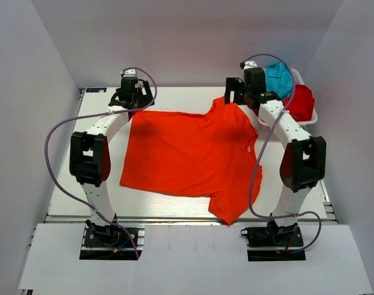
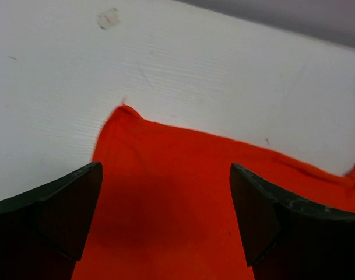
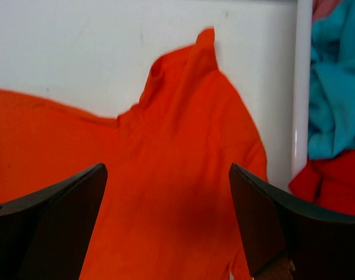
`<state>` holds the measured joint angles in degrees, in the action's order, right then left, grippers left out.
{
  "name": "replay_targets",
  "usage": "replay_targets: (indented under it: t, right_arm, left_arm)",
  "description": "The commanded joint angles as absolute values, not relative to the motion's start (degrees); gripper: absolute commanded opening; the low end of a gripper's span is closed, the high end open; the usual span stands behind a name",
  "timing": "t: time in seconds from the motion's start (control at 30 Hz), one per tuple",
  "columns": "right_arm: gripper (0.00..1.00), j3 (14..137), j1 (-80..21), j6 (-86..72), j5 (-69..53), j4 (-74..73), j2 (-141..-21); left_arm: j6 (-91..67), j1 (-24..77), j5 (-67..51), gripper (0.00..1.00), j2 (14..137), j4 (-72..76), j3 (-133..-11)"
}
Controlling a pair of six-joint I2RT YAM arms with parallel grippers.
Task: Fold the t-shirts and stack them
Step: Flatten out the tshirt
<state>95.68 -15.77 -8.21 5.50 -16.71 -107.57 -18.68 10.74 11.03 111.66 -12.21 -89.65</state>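
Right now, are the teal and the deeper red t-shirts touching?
Touching. The right wrist view shows the teal t-shirt lying directly against the deeper red t-shirt, with no gap between them.

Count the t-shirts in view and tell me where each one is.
3. The orange-red t-shirt lies spread on the table; the teal-blue t-shirt and the deeper red t-shirt are bunched in the white basket at the far right. More may be hidden beneath them.
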Motion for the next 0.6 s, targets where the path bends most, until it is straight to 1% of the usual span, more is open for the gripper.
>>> replay_targets:
  t: [0.0, 0.07, 0.17, 0.27, 0.43, 0.47, 0.57]
  right_arm:
    - [0.9, 87.4, -15.73, -12.04, 3.43, -21.97, -104.25]
    - [0.9, 81.87, -15.91, -12.56, 3.43, -21.09, -102.49]
    - [0.9, 79.37, -15.56, -12.74, 3.43, -21.97, -103.18]
    - [0.9, 79.37, -15.65, -12.22, 3.25, -23.29, -105.89]
    - [0.9, 82.78, -15.65, -12.3, 1.23, -25.57, -111.52]
    - [0.9, 83.84, -15.73, -12.3, 0.8, -26.79, -114.67]
    - [0.9, 90.41, -15.73, -12.13, -1.49, -28.83, -119.16]
  left_arm:
    - [-18.19, 12.56, 0.36, 1.0, 109.95, -13.36, -84.74]
    - [-18.19, 13.09, -0.96, 1.0, 109.95, -12.13, -82.28]
    - [-18.19, 13.62, -0.97, 1.0, 112.76, -13.27, -81.74]
    - [-20.56, 13.62, 1.92, 1.0, 114.78, -17.57, -82.79]
    - [-21.88, 12.13, 2.45, 1.0, 116.27, -17.58, -81.04]
    - [-21.88, 12.13, 4.38, 1.0, 116.89, -18.97, -81.99]
    - [-21.36, 11.61, 4.39, 1.0, 121.72, -22.49, -87.25]
